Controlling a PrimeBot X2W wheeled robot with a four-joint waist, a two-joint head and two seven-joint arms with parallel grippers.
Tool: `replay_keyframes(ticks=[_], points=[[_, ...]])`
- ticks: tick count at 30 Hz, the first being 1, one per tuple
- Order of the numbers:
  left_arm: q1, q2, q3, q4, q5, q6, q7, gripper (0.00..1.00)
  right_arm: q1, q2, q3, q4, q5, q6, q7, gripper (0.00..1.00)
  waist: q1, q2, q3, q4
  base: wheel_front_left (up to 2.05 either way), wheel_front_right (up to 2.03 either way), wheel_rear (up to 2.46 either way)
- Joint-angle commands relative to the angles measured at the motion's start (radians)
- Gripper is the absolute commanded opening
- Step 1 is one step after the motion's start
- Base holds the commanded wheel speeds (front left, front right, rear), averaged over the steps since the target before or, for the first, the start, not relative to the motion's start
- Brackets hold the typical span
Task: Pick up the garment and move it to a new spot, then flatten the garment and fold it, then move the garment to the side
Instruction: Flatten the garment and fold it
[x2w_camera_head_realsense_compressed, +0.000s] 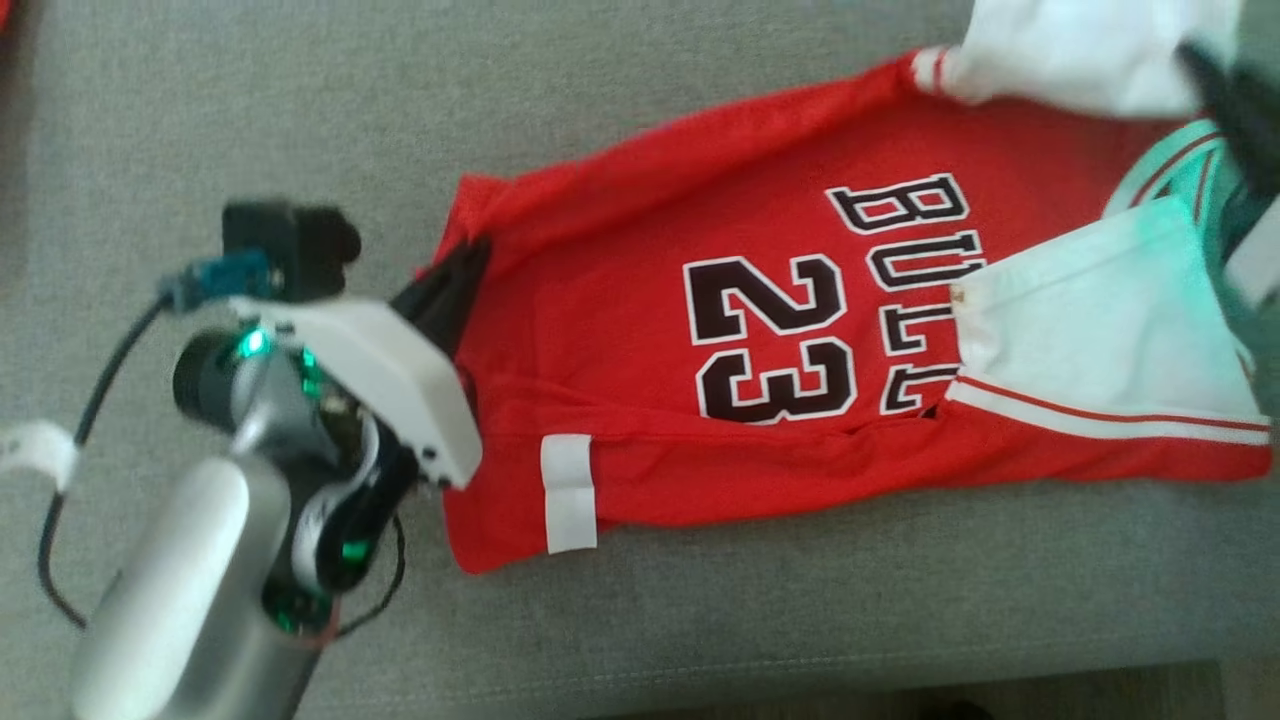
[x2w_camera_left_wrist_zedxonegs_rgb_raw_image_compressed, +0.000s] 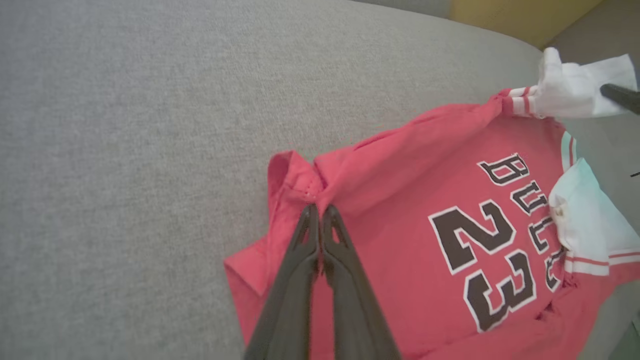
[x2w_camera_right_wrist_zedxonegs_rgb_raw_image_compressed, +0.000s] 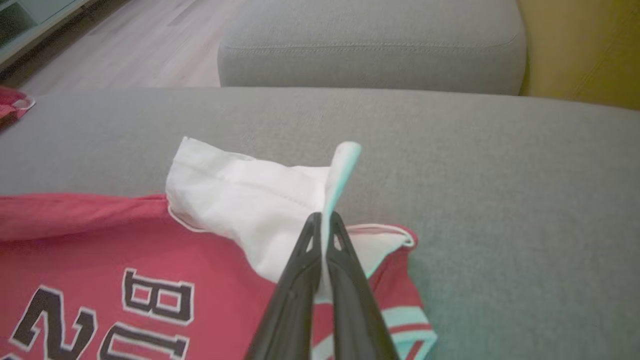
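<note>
While my left gripper (x2w_camera_left_wrist_zedxonegs_rgb_raw_image_compressed: 319, 209) pinches the hem of the red fabric jersey (x2w_camera_head_realsense_compressed: 620, 330), my right gripper (x2w_camera_right_wrist_zedxonegs_rgb_raw_image_compressed: 324, 217) clamps its white cloth sleeve (x2w_camera_right_wrist_zedxonegs_rgb_raw_image_compressed: 240, 200). Jersey lies on the grey upholstered cushion (x2w_camera_head_realsense_compressed: 700, 620), long axis across the head view, hem left, neck right.
</note>
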Motion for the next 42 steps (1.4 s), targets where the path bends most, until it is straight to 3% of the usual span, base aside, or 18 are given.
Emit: replay_keyframes(ticks=[1, 12, 31, 32, 33, 34, 35, 39, 42], points=[[0.005, 0.03, 0.054, -0.057, -0.005, 0.01, -0.017, 0.0, 0.051, -0.038, -0.021, -0.057, -0.002, 0.007, 0.008, 0.0, 0.0, 0.0, -0.013, -0.009, 0.0, 0.0, 0.0], [0.138, 0.046, 0.077, -0.129, -0.034, 0.033, -0.045, 0.0, 0.262, -0.008, -0.134, -0.164, -0.063, 0.007, 0.112, 0.0, 0.0, 0.0, -0.043, -0.033, 0.0, 0.0, 0.0], [0.203, 0.071, 0.076, -0.145, -0.047, 0.035, -0.046, 0.0, 0.385, 0.067, -0.249, -0.289, -0.104, 0.007, 0.257, 0.0, 0.0, 0.0, -0.069, -0.04, 0.0, 0.0, 0.0], [0.209, 0.073, 0.07, -0.141, -0.047, 0.034, -0.042, 0.0, 0.389, 0.065, -0.247, -0.289, -0.115, 0.007, 0.265, 0.2, 0.0, 0.0, -0.07, -0.04, 0.0, 0.0, 0.0], [0.214, 0.077, 0.063, -0.135, -0.044, 0.032, -0.038, 0.08, 0.394, 0.066, -0.244, -0.289, -0.123, 0.007, 0.272, 0.94, 0.0, 0.0, -0.072, -0.04, 0.0, 0.0, 0.0], [0.221, 0.084, 0.053, -0.126, -0.037, 0.03, -0.033, 0.43, 0.397, 0.069, -0.244, -0.286, -0.128, 0.007, 0.28, 1.0, 0.0, 0.0, -0.073, -0.041, 0.0, 0.0, 0.0], [0.227, 0.094, 0.044, -0.116, -0.023, 0.028, -0.03, 1.0, 0.401, 0.071, -0.241, -0.285, -0.13, 0.007, 0.291, 1.0, 0.0, 0.0, -0.076, -0.041, 0.0, 0.0, 0.0], [0.266, 0.125, 0.03, -0.09, 0.018, 0.043, -0.032, 1.0, 0.414, 0.064, -0.254, -0.294, -0.117, 0.007, 0.33, 1.0, 0.0, 0.0, -0.082, -0.045, 0.0, 0.0, 0.0], [0.302, 0.128, 0.065, -0.105, 0.058, 0.095, -0.093, 1.0, 0.4, 0.1, -0.343, -0.27, -0.11, 0.007, 0.337, 1.0, 0.0, 0.0, -0.082, -0.053, 0.0, 0.0, 0.0]])
